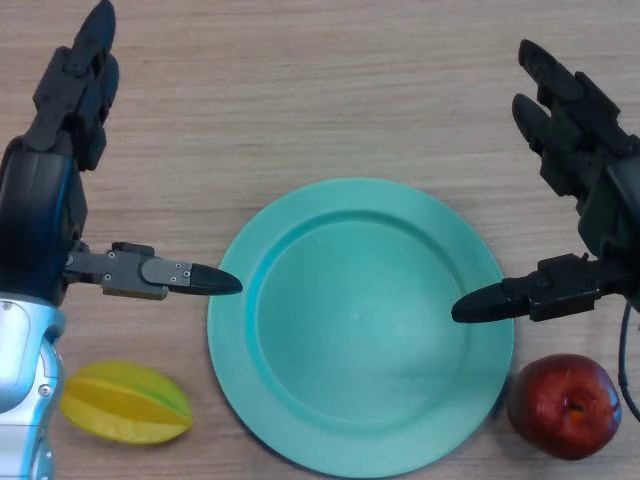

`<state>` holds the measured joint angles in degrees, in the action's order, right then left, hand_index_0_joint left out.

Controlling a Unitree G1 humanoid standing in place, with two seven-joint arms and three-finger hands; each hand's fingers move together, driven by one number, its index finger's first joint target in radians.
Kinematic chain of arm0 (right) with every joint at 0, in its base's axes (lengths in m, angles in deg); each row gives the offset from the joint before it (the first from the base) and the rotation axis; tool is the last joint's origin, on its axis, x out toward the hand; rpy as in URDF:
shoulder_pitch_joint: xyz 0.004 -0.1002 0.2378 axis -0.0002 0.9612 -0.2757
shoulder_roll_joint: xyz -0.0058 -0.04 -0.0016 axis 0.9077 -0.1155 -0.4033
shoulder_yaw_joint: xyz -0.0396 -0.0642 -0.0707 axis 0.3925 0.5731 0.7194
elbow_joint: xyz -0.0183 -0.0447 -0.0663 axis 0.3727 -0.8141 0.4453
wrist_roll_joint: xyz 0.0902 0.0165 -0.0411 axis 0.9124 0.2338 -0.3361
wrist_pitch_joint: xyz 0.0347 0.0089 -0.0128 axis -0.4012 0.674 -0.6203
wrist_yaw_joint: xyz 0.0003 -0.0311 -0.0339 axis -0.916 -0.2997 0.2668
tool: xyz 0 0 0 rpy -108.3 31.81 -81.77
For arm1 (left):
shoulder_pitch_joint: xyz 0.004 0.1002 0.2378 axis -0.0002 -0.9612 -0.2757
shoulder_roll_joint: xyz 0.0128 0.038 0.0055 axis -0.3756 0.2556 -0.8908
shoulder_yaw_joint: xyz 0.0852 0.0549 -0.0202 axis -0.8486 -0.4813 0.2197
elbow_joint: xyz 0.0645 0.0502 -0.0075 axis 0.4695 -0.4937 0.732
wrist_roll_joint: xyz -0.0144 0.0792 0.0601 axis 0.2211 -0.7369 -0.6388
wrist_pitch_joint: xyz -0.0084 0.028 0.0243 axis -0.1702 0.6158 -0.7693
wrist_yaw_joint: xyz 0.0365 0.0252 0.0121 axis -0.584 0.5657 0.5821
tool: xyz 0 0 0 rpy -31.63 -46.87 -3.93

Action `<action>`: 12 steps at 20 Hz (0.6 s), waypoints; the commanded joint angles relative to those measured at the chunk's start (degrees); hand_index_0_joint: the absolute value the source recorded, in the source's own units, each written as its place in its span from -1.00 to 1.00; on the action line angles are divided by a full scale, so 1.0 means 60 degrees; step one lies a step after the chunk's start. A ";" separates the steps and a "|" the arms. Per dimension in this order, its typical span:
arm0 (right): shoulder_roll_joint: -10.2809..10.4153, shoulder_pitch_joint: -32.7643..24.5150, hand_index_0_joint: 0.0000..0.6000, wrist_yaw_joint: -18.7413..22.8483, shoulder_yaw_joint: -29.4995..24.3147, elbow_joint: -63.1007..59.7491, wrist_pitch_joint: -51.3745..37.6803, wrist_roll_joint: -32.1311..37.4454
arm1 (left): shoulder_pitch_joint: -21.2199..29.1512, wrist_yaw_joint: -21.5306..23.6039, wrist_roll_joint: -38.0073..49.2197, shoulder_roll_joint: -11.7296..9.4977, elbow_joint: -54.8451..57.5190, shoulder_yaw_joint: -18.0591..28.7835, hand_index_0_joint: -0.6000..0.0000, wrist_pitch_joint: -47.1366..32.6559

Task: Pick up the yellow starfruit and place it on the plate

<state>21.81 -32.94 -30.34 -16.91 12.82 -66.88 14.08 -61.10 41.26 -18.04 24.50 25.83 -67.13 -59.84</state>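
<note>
The robot's left hand (60,150) and right hand (590,170) hung above a wooden desk (300,90), fingers straight and spread wide from the thumbs, holding nothing. Between them sat a teal plate (300,420), bare. The yellow starfruit (125,403) lay on the desk at the near left, just beside the plate's rim and close under the left forearm, untouched. Its long axis ran roughly left to right, tilted slightly, the tapered tip toward the plate and its ridges running lengthwise. A red apple (564,405) rested at the near right, just off the plate's opposite edge. The pick looked not yet begun. The fruit's ridged, waxy-looking skin seemed likely to slip or roll if the thick fingers closed across a ridge rather than into the grooves, and the left hand would need to draw back toward the body, where a careless wrist might knock the fruit or the plate.
</note>
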 commanded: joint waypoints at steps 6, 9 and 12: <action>-0.0163 -0.0200 -1.00 -0.0111 -0.0315 0.0396 -0.1550 -0.0107 | 0.0359 0.0327 0.0056 -0.0386 0.0402 0.0777 1.00 -0.1128; -0.0125 -0.0182 -1.00 -0.0126 -0.0212 0.0451 -0.1485 -0.0249 | 0.0305 0.0480 0.0005 -0.0312 0.0867 0.0704 1.00 -0.0562; -0.0088 -0.0203 -1.00 -0.0196 -0.0105 0.0522 -0.1439 -0.0273 | 0.0107 0.0523 -0.0011 -0.0233 0.1442 0.0709 1.00 -0.0271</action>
<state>21.91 -32.81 -31.60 -16.67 12.74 -66.99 12.38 -61.60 42.35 -17.85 24.60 31.57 -67.07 -57.04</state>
